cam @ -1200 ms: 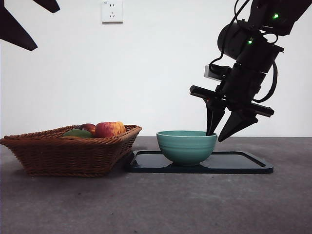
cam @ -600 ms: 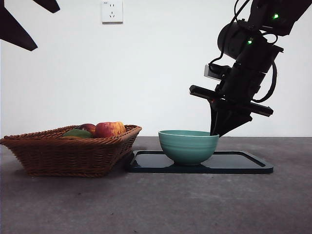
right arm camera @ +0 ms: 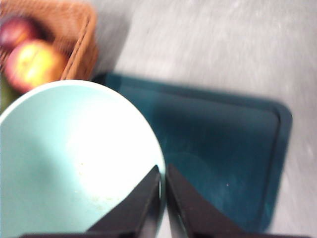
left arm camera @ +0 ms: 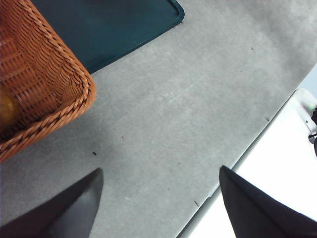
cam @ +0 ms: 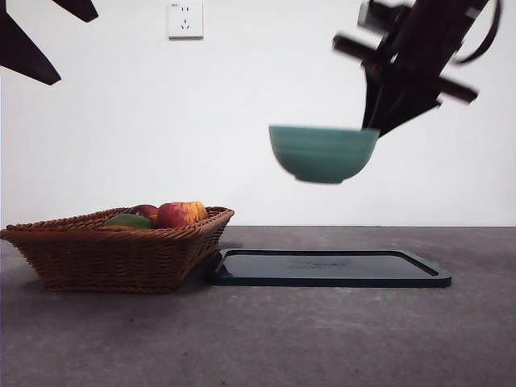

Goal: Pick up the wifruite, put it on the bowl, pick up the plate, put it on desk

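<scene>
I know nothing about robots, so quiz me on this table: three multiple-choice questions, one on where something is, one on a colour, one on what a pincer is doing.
1. Where is the bowl?
A. In the air above the tray
B. Standing on the tray
C. Inside the basket

2. What colour is the tray?
A. Bright red
B. Dark teal, almost black
C. White

3. What is the right pincer doing?
A. Hanging open over the basket
B. Resting on the desk
C. Clamped on the bowl's rim

Answers:
1. A: the front view shows clear wall between the bowl and the bare tray.
2. B: both the front and right wrist views show it dark teal.
3. C: the right wrist view shows its jaws pinched together at the rim, while the left pincer hangs open over the desk.
</scene>
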{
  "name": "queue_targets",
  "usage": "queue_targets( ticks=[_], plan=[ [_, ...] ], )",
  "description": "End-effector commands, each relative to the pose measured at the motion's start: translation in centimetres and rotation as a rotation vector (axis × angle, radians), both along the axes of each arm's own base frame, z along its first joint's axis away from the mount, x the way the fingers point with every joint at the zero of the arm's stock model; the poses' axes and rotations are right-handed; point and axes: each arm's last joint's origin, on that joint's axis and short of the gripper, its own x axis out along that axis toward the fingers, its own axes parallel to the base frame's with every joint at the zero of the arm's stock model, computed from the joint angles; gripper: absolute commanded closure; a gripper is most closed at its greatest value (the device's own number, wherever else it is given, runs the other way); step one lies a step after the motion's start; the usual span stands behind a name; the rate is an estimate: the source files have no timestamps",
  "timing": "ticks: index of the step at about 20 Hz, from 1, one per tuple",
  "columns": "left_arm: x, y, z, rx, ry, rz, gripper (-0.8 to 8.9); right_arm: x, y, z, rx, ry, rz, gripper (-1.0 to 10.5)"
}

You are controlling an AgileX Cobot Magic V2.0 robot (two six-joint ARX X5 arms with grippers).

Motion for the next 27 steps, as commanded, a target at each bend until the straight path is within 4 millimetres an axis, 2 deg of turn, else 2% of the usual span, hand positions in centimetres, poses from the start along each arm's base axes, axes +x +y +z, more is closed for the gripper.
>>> queue_targets(
  ticks=[1, 3, 5, 7, 10, 14, 19, 23, 27],
  plan=[
    [0.1, -0.2, 0.3, -0.002, -0.015, -0.016, 4.39, -2.4, 0.3, 2.4, -0.022, -0.048, 0.06, 9.3],
    [0.1, -0.2, 0.3, -0.002, -0.015, -0.016, 4.39, -4.6, 0.4, 3.4, -0.042, -0.081, 0.076, 9.3],
    [0.1, -0.2, 0.3, -0.002, -0.014, -0.016, 4.39, -6.5, 0.5, 3.0, -0.04, -0.085, 0.111, 9.3],
    [0.1, -0.2, 0.3, -0.002, -0.015, -0.016, 4.39, -8.1, 0.8, 1.6, -0.05, -0.07, 0.143, 9.3],
    [0.1, -0.2, 0.3, -0.002, -0.015, -0.016, 4.39, -9.4, 1.6, -1.5, -0.078, -0.027, 0.164, 9.3],
    [0.1, -0.2, 0.3, -0.002, -0.014, -0.016, 4.39, -10.2, 2.6, -5.7, -0.055, 0.008, 0.166, 9.3],
    [0.1, -0.2, 0.3, -0.002, -0.013, -0.016, 4.39, -10.1, 3.0, -9.3, -0.066, 0.061, 0.157, 9.3],
    [0.1, -0.2, 0.3, 0.0, -0.011, -0.016, 4.39, -9.5, 3.5, -10.4, -0.082, 0.075, 0.153, 9.3],
    [0.1, -0.1, 0.3, 0.001, -0.009, -0.016, 4.39, -9.5, 3.5, -10.5, -0.083, 0.085, 0.155, 9.3]
  ],
)
